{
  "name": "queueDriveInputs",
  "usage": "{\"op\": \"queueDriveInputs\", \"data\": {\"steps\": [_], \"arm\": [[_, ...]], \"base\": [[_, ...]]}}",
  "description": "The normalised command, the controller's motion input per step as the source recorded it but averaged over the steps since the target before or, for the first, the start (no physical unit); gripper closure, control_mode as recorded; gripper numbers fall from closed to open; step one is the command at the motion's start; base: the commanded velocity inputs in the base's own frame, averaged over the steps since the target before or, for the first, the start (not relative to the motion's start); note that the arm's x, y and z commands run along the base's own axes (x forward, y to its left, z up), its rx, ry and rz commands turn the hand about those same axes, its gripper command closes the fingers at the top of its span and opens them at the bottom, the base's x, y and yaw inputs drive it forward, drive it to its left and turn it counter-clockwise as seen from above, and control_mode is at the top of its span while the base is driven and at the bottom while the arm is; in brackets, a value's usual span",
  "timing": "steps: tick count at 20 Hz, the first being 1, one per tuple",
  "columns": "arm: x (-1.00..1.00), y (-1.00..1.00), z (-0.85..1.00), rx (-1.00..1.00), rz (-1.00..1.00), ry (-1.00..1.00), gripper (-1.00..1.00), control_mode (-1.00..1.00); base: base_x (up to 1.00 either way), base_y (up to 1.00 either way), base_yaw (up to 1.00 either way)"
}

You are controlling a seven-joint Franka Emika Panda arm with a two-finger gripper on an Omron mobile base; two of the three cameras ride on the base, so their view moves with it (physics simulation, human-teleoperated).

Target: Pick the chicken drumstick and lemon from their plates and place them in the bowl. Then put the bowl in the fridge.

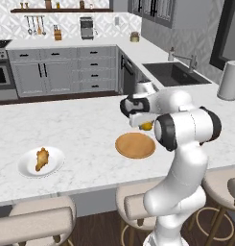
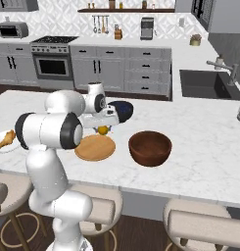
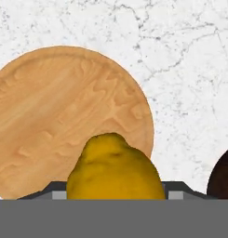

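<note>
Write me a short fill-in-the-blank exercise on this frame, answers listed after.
1. The end effector is shut on the ____.
2. The chicken drumstick lies on the ____ plate.
3. The wooden plate now has ____ on it.
4. In the right base view, the reddish-brown bowl stands to the ____ of the wooden plate.

Missing words: lemon; white; nothing; right

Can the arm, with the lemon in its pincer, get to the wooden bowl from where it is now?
Probably yes. The pincer holds the lemon lifted above the wooden plate, and the wooden bowl stands close beside that plate with its mouth open. Only bare counter lies between them; the navy bowl sits behind, off the path.
</note>
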Motion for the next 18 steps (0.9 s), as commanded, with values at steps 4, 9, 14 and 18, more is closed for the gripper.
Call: {"op": "queueDriveInputs", "data": {"steps": [4,9,14,18], "arm": [[-0.14,-0.69,0.93,-0.09,-0.06,-0.20,1.00,-1.00],[-0.19,-0.96,0.71,0.00,-0.12,-0.01,1.00,-1.00],[-0.06,-1.00,0.04,0.15,-0.14,0.05,1.00,-1.00],[0.00,-1.00,-0.08,0.26,-0.09,0.00,1.00,-1.00]], "base": [[0.00,0.00,0.00],[0.00,0.00,0.00],[0.00,0.00,0.00],[0.00,0.00,0.00]]}}
